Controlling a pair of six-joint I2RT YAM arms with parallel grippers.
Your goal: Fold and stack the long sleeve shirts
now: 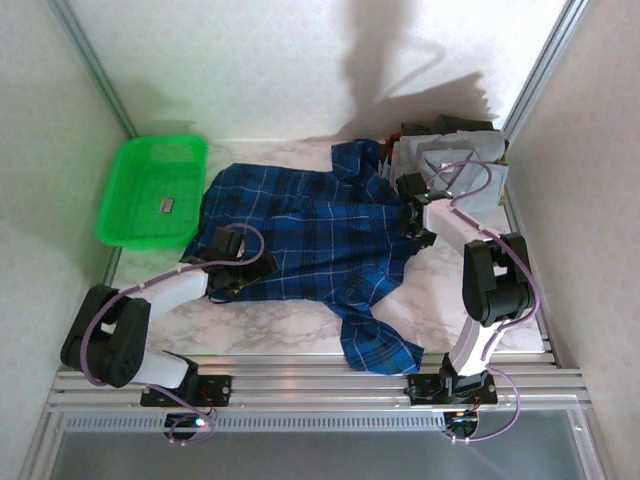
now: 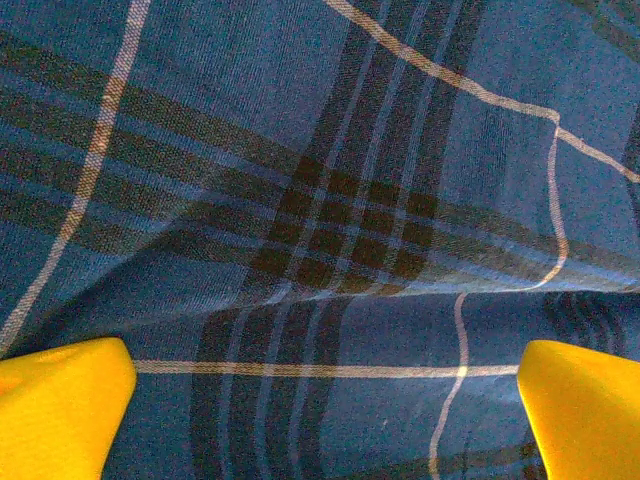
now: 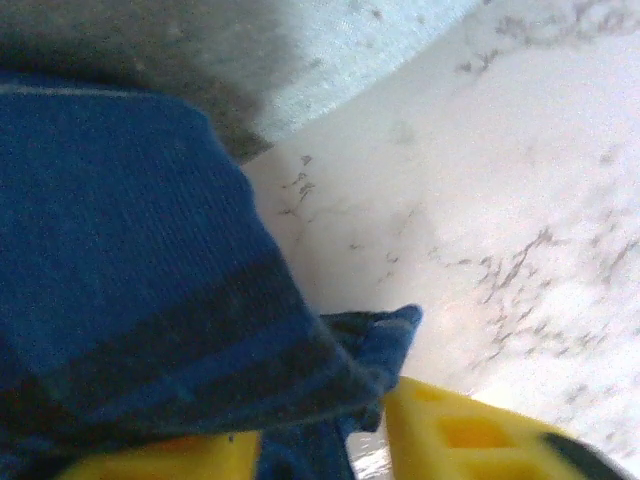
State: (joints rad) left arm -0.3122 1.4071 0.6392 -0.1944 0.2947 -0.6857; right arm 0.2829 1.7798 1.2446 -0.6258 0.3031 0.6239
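The dark blue plaid shirt (image 1: 310, 225) lies spread flat across the middle of the marble table (image 1: 270, 330), one sleeve trailing to the front edge. My left gripper (image 1: 258, 266) rests over the shirt's left lower part; its yellow fingers (image 2: 60, 400) stand wide apart and open, with plaid cloth (image 2: 340, 230) beneath them. My right gripper (image 1: 410, 222) is at the shirt's right edge, its fingers (image 3: 460, 435) partly open and opening around a bunched fold of the blue cloth (image 3: 140, 280). Grey folded shirts (image 1: 460, 160) sit stacked at the back right.
A green plastic basket (image 1: 150, 190) stands at the back left with a small dark object (image 1: 166, 206) inside. White walls close in on both sides. Grey cloth (image 3: 300, 50) lies just beyond the right gripper, with bare marble (image 3: 500, 200) beside it.
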